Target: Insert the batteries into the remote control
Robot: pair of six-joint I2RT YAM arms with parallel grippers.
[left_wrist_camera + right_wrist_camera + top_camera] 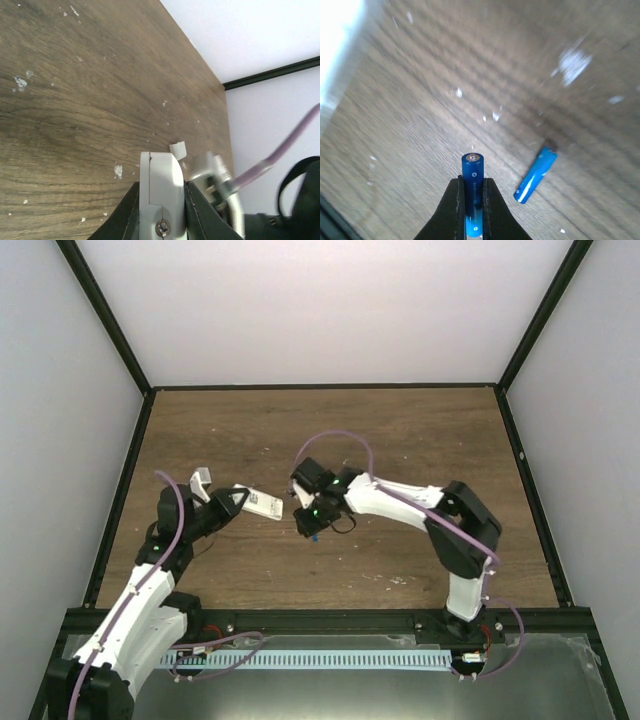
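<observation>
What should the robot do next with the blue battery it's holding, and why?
Probably carry it across toward the remote. The right claw grips one battery, the left claw holds the remote, and the top view shows a gap between them. The second battery lies on the table, waiting.

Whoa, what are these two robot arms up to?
They are loading batteries into a remote control. The left gripper is shut on the white remote control. The right gripper grips one blue battery, its end sticking out past the fingertips. The second battery lies loose on the wooden table. Neither is in the remote yet.
</observation>
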